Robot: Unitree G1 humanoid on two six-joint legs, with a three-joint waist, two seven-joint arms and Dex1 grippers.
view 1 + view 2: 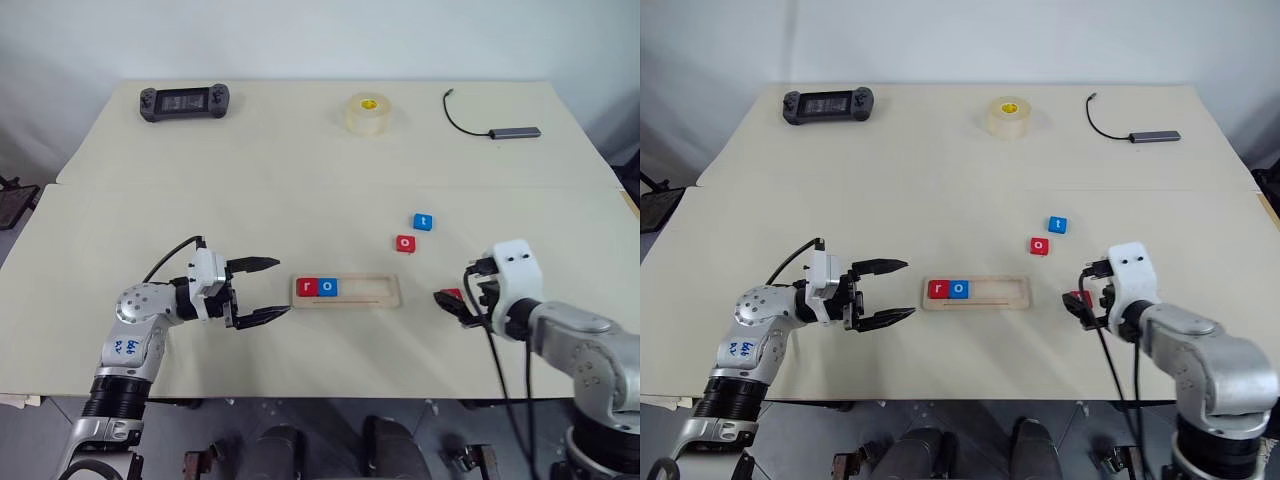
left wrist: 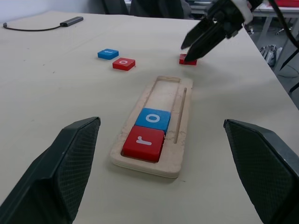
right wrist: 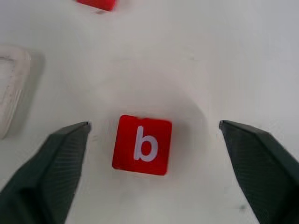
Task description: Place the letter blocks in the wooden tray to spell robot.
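The wooden tray [image 1: 370, 289] lies at the near middle of the table, with a red "r" block [image 1: 307, 287] and a blue "o" block [image 1: 328, 287] in its left end. A red "o" block [image 1: 404, 242] and a blue "t" block [image 1: 423, 221] lie loose beyond its right end. A red "b" block [image 3: 142, 144] rests on the table right of the tray. My right gripper [image 3: 154, 124] is open just over it, a finger on each side and neither touching it. My left gripper [image 1: 283, 287] is open and empty, level, just left of the tray.
At the far side lie a black game controller [image 1: 184, 101], a roll of clear tape [image 1: 367, 113] and a grey hub with its cable [image 1: 514, 132]. A seam between two tabletops crosses the table behind the blocks.
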